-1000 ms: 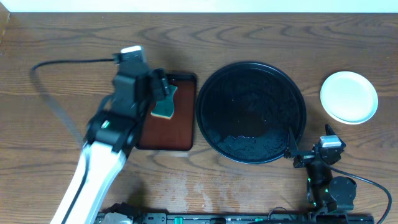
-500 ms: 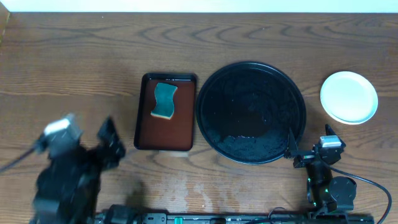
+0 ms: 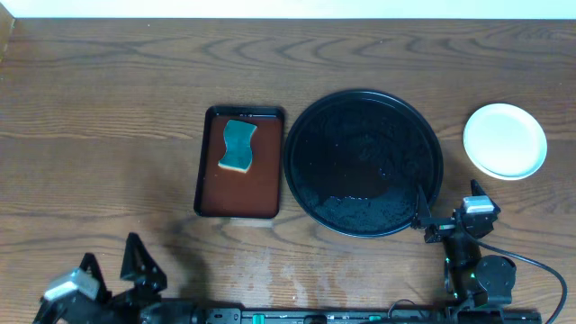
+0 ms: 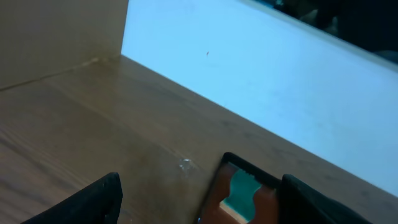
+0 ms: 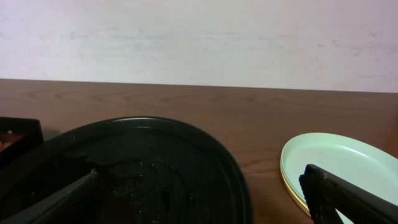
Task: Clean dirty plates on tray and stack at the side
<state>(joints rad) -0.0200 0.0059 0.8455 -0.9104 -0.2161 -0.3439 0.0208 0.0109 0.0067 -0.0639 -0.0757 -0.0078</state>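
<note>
The plates (image 3: 505, 140) lie stacked on the bare wood at the far right, a mint-white one on top; in the right wrist view (image 5: 339, 167) a pale yellow edge shows under the mint ones. The round black tray (image 3: 364, 162) sits mid-table with no plates on it, its surface wet; it also shows in the right wrist view (image 5: 155, 168). My left gripper (image 3: 112, 270) is open and empty at the front left edge. My right gripper (image 3: 447, 214) is open and empty at the front right, beside the tray's rim.
A rectangular brown tray (image 3: 239, 189) left of the black tray holds a teal sponge (image 3: 238, 145); both show in the left wrist view, tray (image 4: 217, 199) and sponge (image 4: 244, 186). A white wall runs along the table's far edge.
My left arm has pulled back from over the brown tray to the front left edge, leaving the sponge lying on the tray. The right arm has not moved.
</note>
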